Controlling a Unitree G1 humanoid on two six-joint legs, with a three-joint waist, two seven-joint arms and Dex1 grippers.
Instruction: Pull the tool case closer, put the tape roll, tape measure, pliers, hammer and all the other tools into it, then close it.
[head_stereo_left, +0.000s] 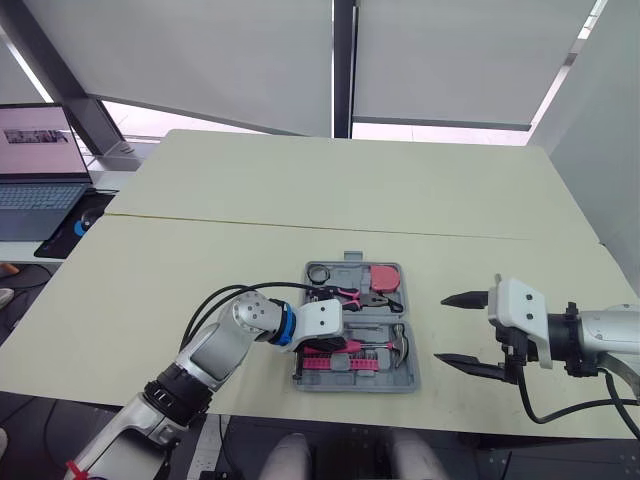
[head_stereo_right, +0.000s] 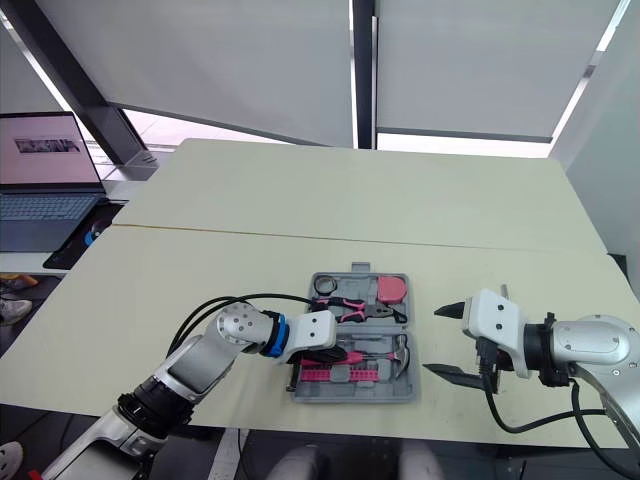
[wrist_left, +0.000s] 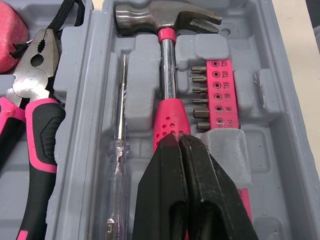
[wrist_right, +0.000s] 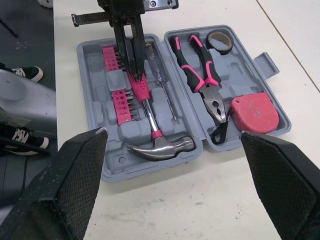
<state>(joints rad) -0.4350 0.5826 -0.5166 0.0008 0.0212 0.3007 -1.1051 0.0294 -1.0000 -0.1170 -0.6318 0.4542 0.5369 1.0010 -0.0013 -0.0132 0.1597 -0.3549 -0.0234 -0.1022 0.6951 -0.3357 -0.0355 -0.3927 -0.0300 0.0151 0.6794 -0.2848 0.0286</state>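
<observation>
The grey tool case (head_stereo_left: 410, 382) lies open near the table's front edge. In it lie a pink-handled hammer (wrist_left: 167, 75), pink pliers (wrist_left: 40, 115), a clear screwdriver (wrist_left: 120, 125), a pink bit rack (wrist_left: 212, 95), a black tape roll (wrist_right: 220, 41) and a pink tape measure (wrist_right: 255, 112). My left gripper (wrist_left: 179, 139) is shut, its tips resting on the hammer's pink handle with nothing between them. To the right of the case, my right gripper (head_stereo_left: 450, 328) stands wide open well above the table, holding nothing.
A laptop (head_stereo_left: 35, 165) sits on a side desk at the far left. A seam (head_stereo_left: 400, 230) crosses the table behind the case. The table's front edge (head_stereo_left: 450, 432) runs close below the case and both grippers.
</observation>
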